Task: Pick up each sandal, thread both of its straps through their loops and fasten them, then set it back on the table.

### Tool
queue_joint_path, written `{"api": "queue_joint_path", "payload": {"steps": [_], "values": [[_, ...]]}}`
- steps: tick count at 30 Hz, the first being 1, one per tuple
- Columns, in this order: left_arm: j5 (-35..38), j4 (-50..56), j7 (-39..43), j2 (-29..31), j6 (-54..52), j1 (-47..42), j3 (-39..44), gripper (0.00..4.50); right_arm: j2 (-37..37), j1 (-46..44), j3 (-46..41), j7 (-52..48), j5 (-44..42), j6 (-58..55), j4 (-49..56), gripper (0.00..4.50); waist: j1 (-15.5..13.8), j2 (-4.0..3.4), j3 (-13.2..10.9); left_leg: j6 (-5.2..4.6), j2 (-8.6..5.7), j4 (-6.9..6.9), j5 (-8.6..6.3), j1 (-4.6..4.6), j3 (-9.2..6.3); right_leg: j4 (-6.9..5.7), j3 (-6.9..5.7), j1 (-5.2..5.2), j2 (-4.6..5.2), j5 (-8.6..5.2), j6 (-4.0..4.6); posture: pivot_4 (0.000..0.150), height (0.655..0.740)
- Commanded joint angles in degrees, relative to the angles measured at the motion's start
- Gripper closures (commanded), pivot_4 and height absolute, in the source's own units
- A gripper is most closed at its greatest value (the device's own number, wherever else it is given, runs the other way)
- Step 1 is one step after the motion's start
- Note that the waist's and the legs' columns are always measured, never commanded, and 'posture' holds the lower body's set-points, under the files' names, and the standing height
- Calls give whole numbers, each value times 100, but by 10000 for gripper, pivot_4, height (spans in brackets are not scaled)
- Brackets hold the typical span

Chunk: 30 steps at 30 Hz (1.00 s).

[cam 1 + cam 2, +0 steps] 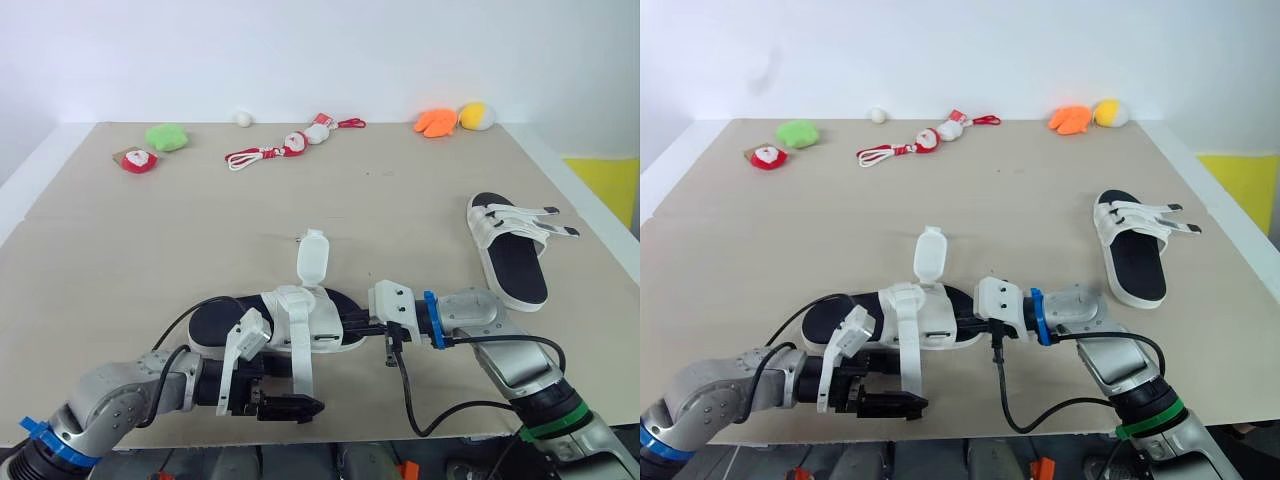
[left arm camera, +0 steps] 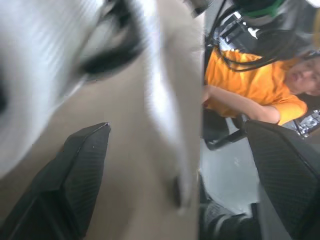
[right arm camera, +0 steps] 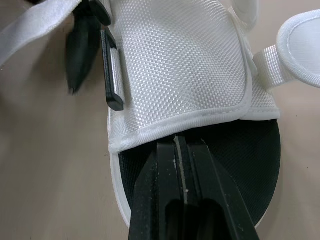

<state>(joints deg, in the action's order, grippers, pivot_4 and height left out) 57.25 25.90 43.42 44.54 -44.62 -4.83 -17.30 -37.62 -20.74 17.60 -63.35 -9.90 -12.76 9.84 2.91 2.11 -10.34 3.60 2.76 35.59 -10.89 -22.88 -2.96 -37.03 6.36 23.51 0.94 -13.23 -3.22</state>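
A white-strapped sandal with a black footbed lies near the table's front edge. One strap sticks out toward the far side; the other strap hangs toward the front edge. My left gripper is open at the front edge, and that loose strap runs between its two fingers without being pinched. My right gripper is shut, its tips resting on the footbed right under the white upper. A second sandal lies at the right, straps loose.
Small toys line the far edge: a green plush, a red-and-white toy, a red cord with figures, orange and yellow plushes. A person in an orange shirt sits beyond the table's front edge.
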Motion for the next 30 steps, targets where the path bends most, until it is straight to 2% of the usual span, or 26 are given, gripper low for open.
{"api": "queue_joint_path", "payload": {"steps": [1,3,6,7,12,16,18,25,30], "values": [[-337,-78,403,-27,59,138,-27,18224,-93,114,132,34,231,-216,-129,45000,-1,1,1,0,0,0,0,0,-1,0,0,0,0,0,1,1500,7400],[-503,-110,592,-36,116,198,-3,27190,-91,117,123,39,225,-230,-116,45000,0,1,1,2,0,0,-1,0,0,0,1,0,1,-1,1,1500,7400],[-648,-136,876,-44,210,287,110,43359,-79,127,120,53,226,-231,-116,45000,-2,1,1,2,0,1,-1,0,0,0,1,1,1,-1,2,1500,7400],[-657,-129,964,-34,218,298,157,44714,-74,124,121,55,225,-231,-121,45000,-2,1,2,2,0,1,-1,0,0,0,1,1,1,-1,2,1500,7400],[225,174,1686,649,-397,56,993,44714,-61,106,123,61,220,-224,-141,45000,-1,4,0,2,2,0,-1,-1,-2,0,0,5,0,-2,2,1500,7400],[853,-132,1562,677,-785,-395,1693,44714,-41,99,124,61,226,-207,-167,45000,-1,6,0,2,1,6,-1,-2,-3,1,-1,11,2,-4,5,1500,7400],[1200,-463,1317,534,-1054,-931,1937,44714,-6,89,161,67,244,-182,-200,45000,5,4,0,3,0,6,-2,-2,1,4,-1,7,6,-4,6,1500,7400],[790,-880,532,-147,-1237,-1993,1779,44714,78,59,201,95,251,-214,-187,45000,78,13,2,2,1,-5,-2,-3,-12,2,-4,-2,-6,-3,3,1500,7400],[461,-920,557,-293,-1448,-2334,1473,44714,87,93,205,124,253,-259,-126,45000,127,12,2,2,1,-9,-1,-9,-31,1,-4,-4,-22,-5,-2,1500,7400]]}}
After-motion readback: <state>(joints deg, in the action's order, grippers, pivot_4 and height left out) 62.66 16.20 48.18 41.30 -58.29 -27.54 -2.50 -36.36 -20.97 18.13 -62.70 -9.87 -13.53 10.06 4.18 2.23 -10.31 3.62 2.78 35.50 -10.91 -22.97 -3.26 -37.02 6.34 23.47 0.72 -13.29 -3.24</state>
